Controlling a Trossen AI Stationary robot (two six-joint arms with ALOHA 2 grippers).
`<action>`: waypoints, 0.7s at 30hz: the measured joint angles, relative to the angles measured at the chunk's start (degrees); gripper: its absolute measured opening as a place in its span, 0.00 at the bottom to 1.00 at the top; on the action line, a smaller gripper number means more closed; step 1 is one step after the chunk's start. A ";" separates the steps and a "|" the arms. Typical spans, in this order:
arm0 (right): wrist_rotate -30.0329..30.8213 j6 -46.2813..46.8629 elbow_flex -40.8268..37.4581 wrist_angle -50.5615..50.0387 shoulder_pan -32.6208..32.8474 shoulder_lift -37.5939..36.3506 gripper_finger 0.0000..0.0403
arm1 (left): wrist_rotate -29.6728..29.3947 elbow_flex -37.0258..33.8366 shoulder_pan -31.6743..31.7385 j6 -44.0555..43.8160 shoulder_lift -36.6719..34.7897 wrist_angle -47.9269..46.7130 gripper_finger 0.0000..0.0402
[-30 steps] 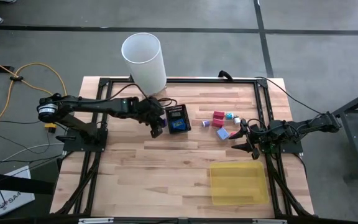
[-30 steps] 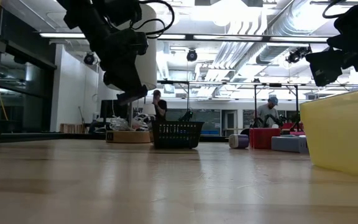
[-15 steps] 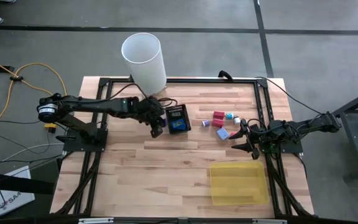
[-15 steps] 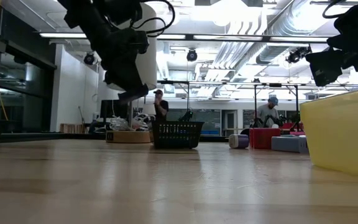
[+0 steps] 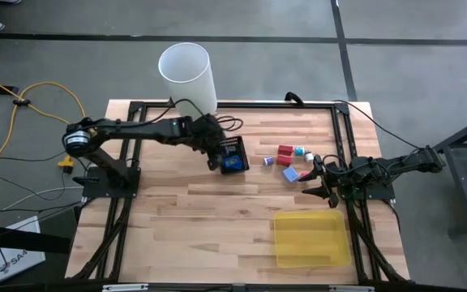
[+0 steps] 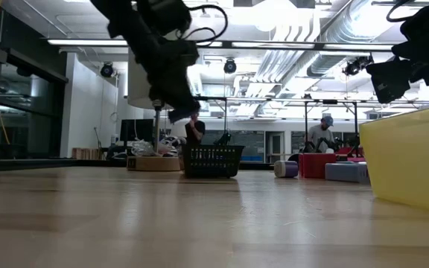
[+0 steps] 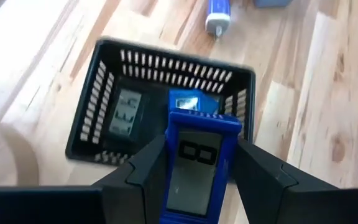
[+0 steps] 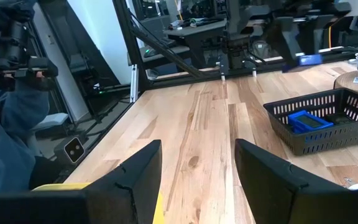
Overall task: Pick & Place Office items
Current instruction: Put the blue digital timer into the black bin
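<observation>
I am clamping a blue office piece with a grey face (image 7: 194, 163) between the fingers of my left gripper (image 5: 215, 160), holding it in the air just over the black mesh basket (image 5: 233, 154), whose open top sits right below it. Inside the basket another blue piece (image 7: 191, 102) and a black piece (image 7: 122, 115) are lying flat on the bottom. Farther along the counter (image 5: 217, 219), to the basket's right, the red block (image 5: 285, 152), the pale blue block (image 5: 290, 173), a small purple piece (image 5: 267, 161) and a white-and-teal piece (image 5: 299, 152) are sitting loosely grouped. My right gripper (image 5: 315, 181) is waiting beside that group with its fingers spread apart, gripping nothing, the translucent yellow tray (image 5: 310, 238) lying nearer the front edge.
</observation>
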 joint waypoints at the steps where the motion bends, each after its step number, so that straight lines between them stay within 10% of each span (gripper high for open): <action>1: 0.00 0.00 0.00 0.02 0.00 0.00 0.47 | 0.27 0.92 0.29 0.42 0.88 0.29 0.38; 21: -0.02 0.00 0.00 -0.09 0.00 -0.01 0.47 | 2.70 22.26 2.09 5.80 18.99 -6.01 0.38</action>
